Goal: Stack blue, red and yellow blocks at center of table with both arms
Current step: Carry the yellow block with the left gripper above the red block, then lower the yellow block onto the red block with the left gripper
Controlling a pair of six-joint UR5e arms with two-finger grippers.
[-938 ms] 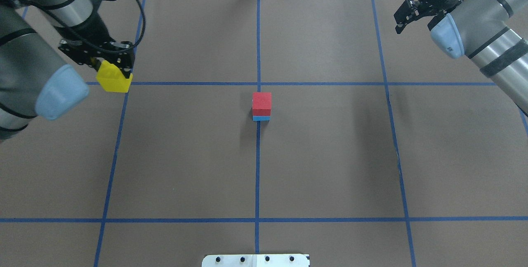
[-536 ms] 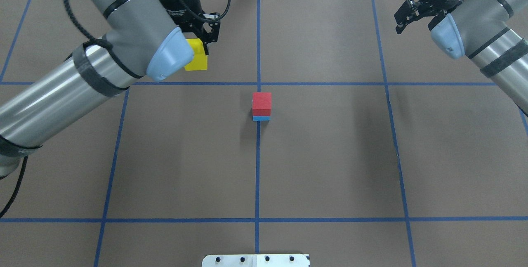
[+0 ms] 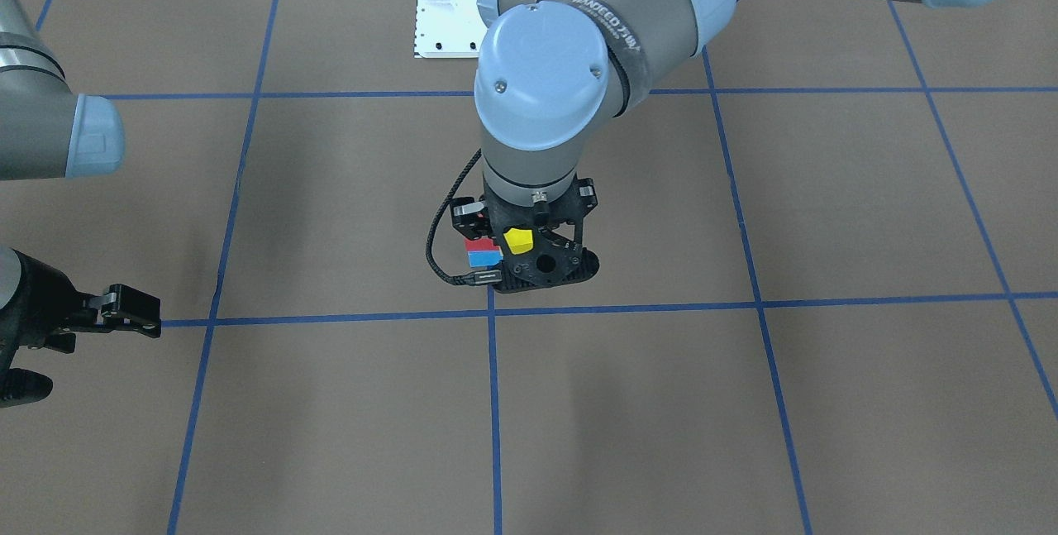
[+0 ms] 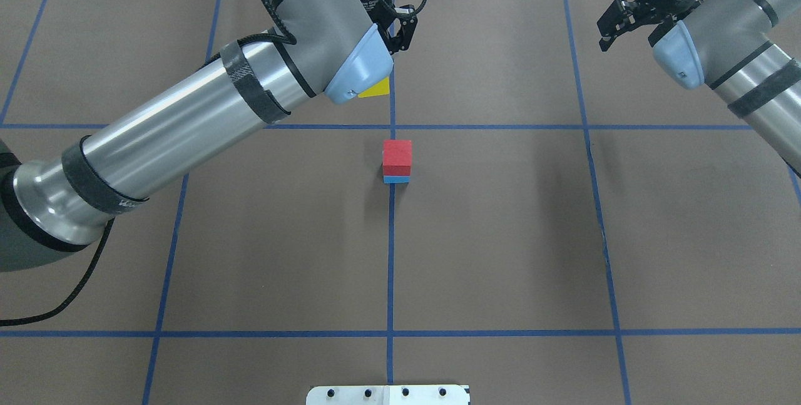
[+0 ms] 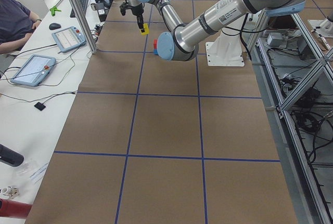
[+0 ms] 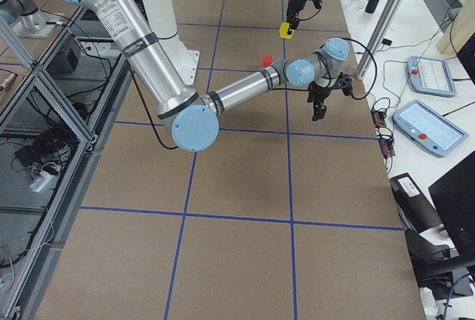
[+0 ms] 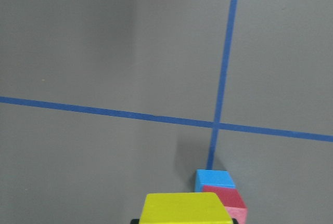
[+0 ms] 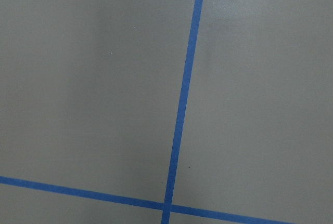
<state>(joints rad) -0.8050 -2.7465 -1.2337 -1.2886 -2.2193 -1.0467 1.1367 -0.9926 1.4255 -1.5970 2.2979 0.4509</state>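
A red block point(image 4: 397, 154) sits on a blue block point(image 4: 396, 179) at the table's centre crossing; both also show in the front view, red point(image 3: 478, 245) and blue point(image 3: 484, 258). My left gripper point(image 3: 521, 244) is shut on a yellow block point(image 4: 377, 88) and holds it raised, close beside the stack. In the left wrist view the yellow block point(image 7: 182, 208) is at the bottom edge, with the blue block point(image 7: 214, 178) and red block point(image 7: 228, 203) just right of it. My right gripper point(image 4: 616, 24) is open and empty, raised at the far right.
Brown paper with blue tape grid lines point(image 4: 391, 255) covers the table. The white robot base plate point(image 4: 388, 394) is at the near edge. A person point(image 5: 15, 21) and tablets point(image 5: 34, 68) are at a side bench beyond the far edge.
My left arm has swung right from the table's left side toward the centre, carrying the yellow block. The stack and my right arm have not moved.
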